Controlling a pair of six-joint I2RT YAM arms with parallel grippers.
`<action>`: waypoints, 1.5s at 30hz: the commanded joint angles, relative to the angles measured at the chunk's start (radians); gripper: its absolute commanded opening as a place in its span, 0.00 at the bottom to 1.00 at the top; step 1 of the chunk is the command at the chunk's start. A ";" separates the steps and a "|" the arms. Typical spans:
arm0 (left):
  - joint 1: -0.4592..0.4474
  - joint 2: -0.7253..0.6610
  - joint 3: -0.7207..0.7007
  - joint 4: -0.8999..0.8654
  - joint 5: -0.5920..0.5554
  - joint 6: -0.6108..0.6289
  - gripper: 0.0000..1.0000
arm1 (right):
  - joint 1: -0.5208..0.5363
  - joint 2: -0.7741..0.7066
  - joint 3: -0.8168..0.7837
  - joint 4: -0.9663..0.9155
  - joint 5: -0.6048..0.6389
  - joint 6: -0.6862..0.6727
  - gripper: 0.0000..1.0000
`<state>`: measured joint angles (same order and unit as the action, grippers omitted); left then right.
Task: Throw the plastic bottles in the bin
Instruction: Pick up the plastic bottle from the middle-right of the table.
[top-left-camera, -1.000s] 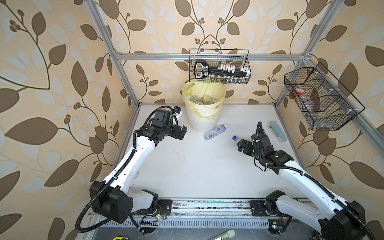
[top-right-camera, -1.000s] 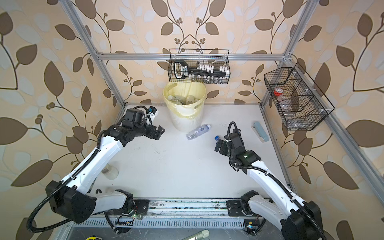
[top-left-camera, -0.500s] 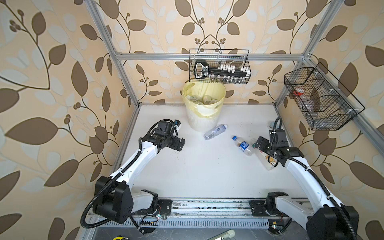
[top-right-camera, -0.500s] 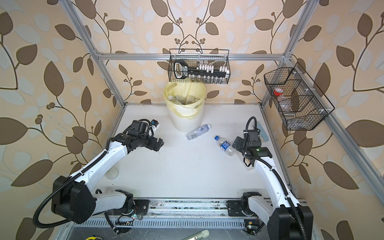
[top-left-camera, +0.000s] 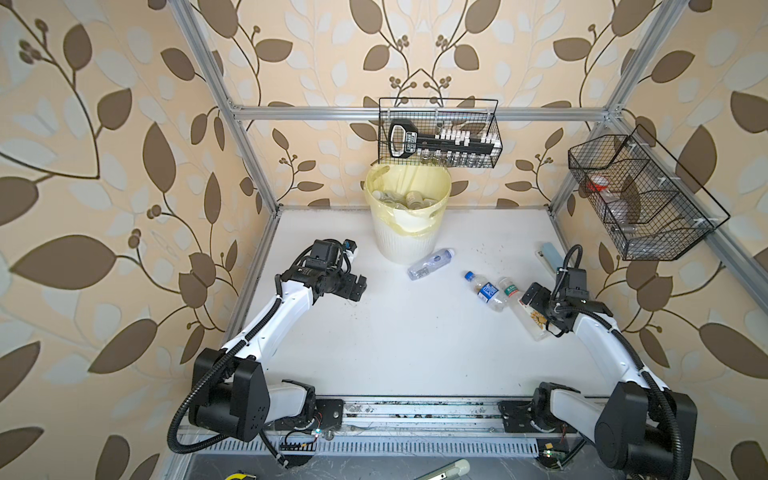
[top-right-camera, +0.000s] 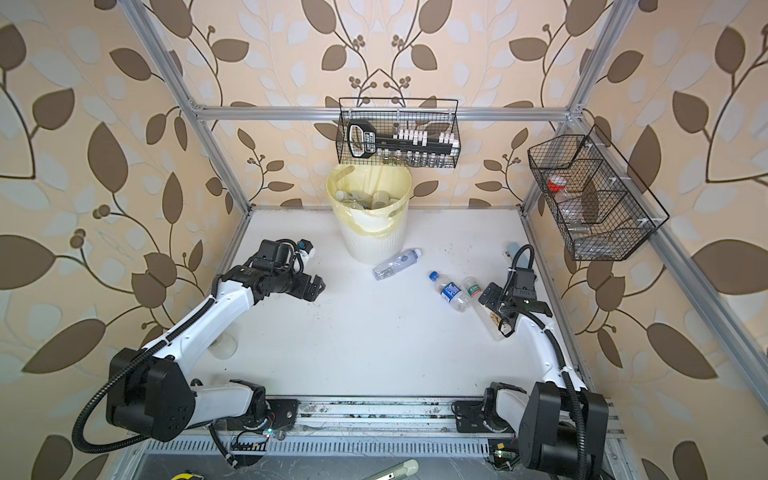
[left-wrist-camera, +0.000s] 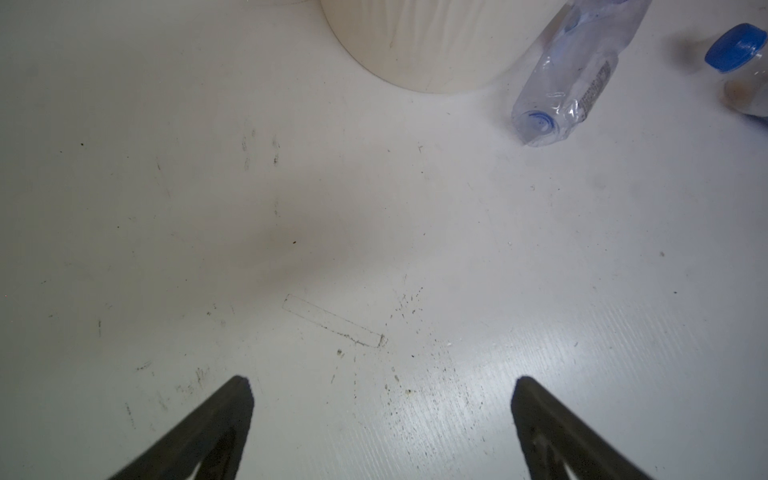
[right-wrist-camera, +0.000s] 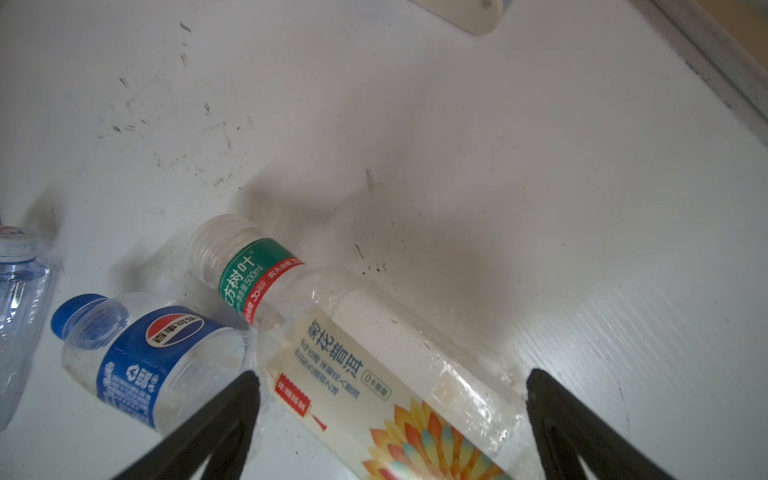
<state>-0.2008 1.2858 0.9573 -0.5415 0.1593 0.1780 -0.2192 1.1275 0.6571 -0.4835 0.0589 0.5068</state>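
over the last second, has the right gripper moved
Yes. The right gripper has pulled away from the bin toward the right side wall, over the flower-label bottle.

Cream ribbed bin (top-left-camera: 400, 245), yellow liner (top-left-camera: 415, 183), blue-labelled bottle (right-wrist-camera: 137, 365), brown leaf-patterned wallpaper (top-left-camera: 104, 166)

bottles (top-left-camera: 486, 291) lie on the table (top-left-camera: 415, 345) before the bin (top-left-camera: 395, 245).

Hand (left-wrist-camera: 382, 380) spread wide over the table (left-wrist-camera: 208, 208), crushed clear bottle (left-wrist-camera: 569, 79) beside bin (left-wrist-camera: 415, 45)
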 joint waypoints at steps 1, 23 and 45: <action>0.014 0.002 -0.016 0.028 0.031 0.013 0.99 | -0.004 -0.004 -0.035 0.039 -0.021 -0.023 1.00; 0.039 0.020 -0.003 0.012 0.055 0.004 0.99 | 0.078 -0.126 -0.144 0.069 -0.089 -0.013 1.00; 0.092 0.014 0.003 -0.010 0.093 0.003 0.99 | 0.169 -0.047 -0.205 0.127 -0.048 0.018 0.87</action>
<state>-0.1242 1.3048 0.9508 -0.5491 0.2146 0.1772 -0.0628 1.0744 0.4648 -0.3786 -0.0101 0.5148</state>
